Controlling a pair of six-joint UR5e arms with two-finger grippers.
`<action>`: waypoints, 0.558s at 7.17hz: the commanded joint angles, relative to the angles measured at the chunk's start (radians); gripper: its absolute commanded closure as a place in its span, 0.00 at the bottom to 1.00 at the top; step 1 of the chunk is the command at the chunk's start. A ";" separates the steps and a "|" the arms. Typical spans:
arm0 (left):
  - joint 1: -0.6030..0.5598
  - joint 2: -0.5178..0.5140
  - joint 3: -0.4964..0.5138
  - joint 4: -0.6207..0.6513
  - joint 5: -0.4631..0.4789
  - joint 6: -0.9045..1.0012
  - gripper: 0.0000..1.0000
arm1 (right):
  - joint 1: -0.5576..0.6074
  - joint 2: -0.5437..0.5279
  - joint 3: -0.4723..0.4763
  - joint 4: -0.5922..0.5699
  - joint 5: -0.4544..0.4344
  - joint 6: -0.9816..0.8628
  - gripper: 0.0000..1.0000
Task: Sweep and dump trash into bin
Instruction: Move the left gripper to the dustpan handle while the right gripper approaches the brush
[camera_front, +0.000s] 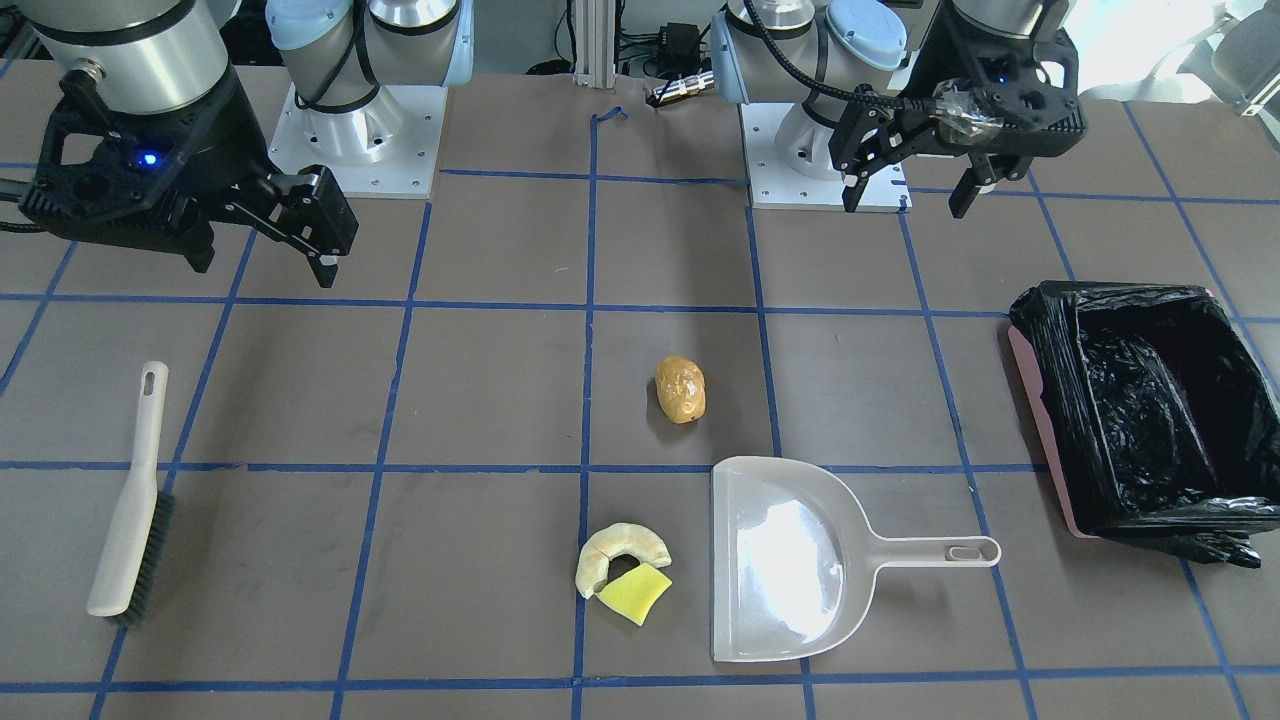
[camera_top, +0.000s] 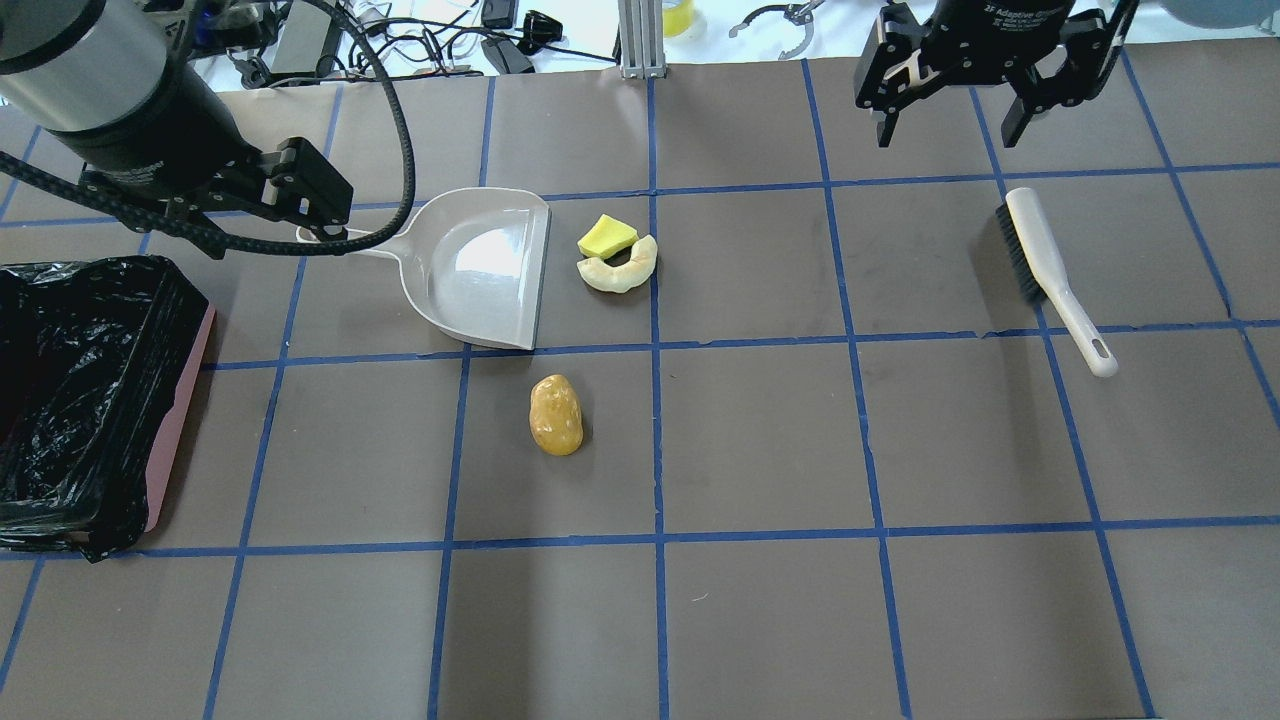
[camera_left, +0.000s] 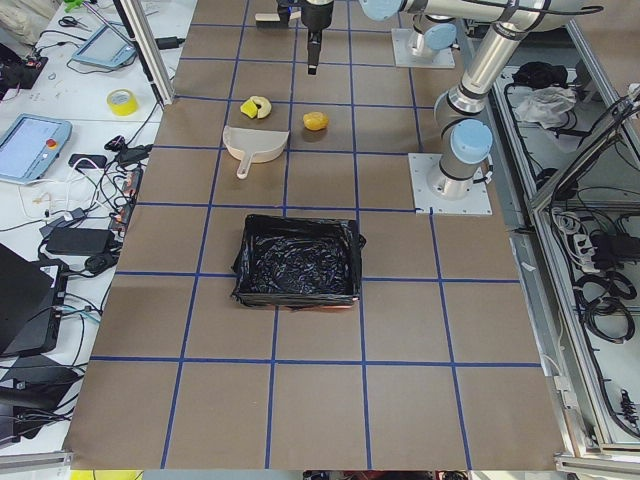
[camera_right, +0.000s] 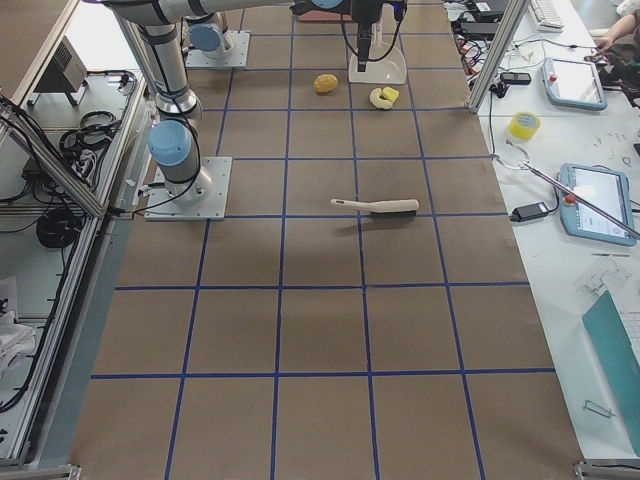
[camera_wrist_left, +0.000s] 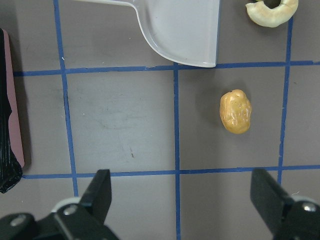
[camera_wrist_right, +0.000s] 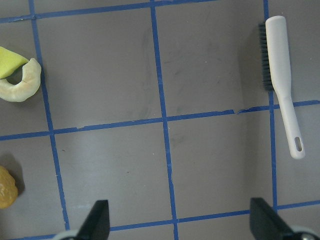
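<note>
The golden-brown potato-like lump (camera_front: 680, 390) lies mid-table, and shows in the left wrist view (camera_wrist_left: 235, 111). The cream bread-like piece (camera_front: 620, 550) and the yellow-green sponge wedge (camera_front: 636, 592) touch each other beside the mouth of the off-white dustpan (camera_front: 780, 560). The pink-sided bin (camera_top: 180, 400) with its black bag stands on the robot's left. My left gripper (camera_front: 908, 195) hangs open and empty, high above the table, well out from its base. My right gripper (camera_front: 262, 255) is open and empty, raised near the brush (camera_front: 130, 500).
The off-white brush (camera_top: 1050, 265) with dark bristles lies flat on the robot's right. The dustpan (camera_top: 480, 265) lies flat with its handle toward the bin. Blue tape lines grid the brown table. Cables and tablets lie beyond the far edge.
</note>
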 joint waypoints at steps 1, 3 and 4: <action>0.000 0.000 0.000 0.000 0.000 -0.001 0.00 | 0.000 0.000 0.000 0.003 0.000 0.002 0.00; 0.000 0.000 0.000 0.000 0.000 -0.002 0.00 | -0.003 0.003 0.014 0.010 -0.002 0.000 0.00; 0.000 0.000 0.000 0.000 0.000 -0.002 0.00 | -0.021 0.002 0.041 -0.003 -0.002 -0.032 0.00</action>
